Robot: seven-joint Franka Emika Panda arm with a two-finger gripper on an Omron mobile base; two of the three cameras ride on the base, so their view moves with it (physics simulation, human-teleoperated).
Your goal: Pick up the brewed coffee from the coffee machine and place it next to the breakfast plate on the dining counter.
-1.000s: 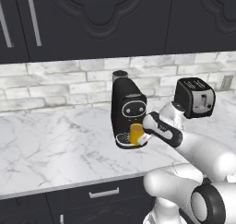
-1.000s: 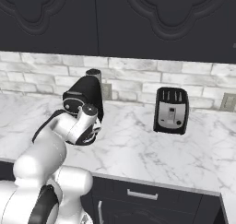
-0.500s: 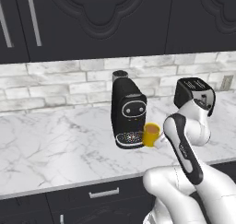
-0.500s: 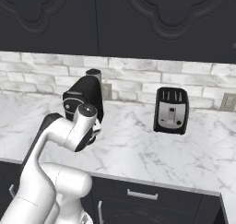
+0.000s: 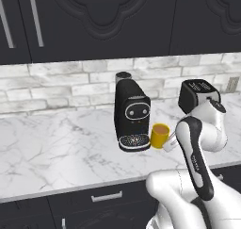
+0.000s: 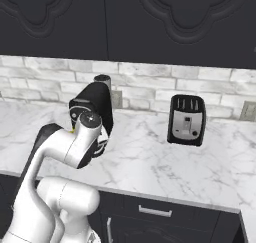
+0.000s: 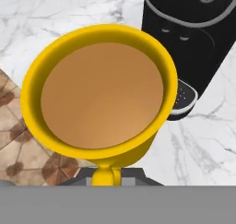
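The yellow mug of brewed coffee [image 5: 160,135] hangs just right of the black coffee machine [image 5: 132,114], off its round drip tray [image 5: 134,142] and slightly above the counter. My gripper [image 5: 171,142] is shut on the mug's handle side. In the hand view the mug [image 7: 99,94] is seen from above, full of brown liquid, with its handle [image 7: 105,174] at the bottom where the fingers are hidden. The coffee machine [image 7: 193,38] stands at the upper right there. From the right base view my arm covers the front of the coffee machine [image 6: 97,102]. The breakfast plate and dining counter are out of view.
A black-and-silver toaster [image 5: 197,95] [image 6: 186,119] stands right of the machine against the brick wall. The white marble wall counter [image 5: 56,148] runs left and right over black drawers. Black upper cabinets [image 5: 117,20] hang overhead. Brown tiled floor [image 7: 14,126] shows past the counter edge.
The mug has come off the drip tray and moved right and toward me, held in the gripper. My arm has drawn back and its elbow has risen.
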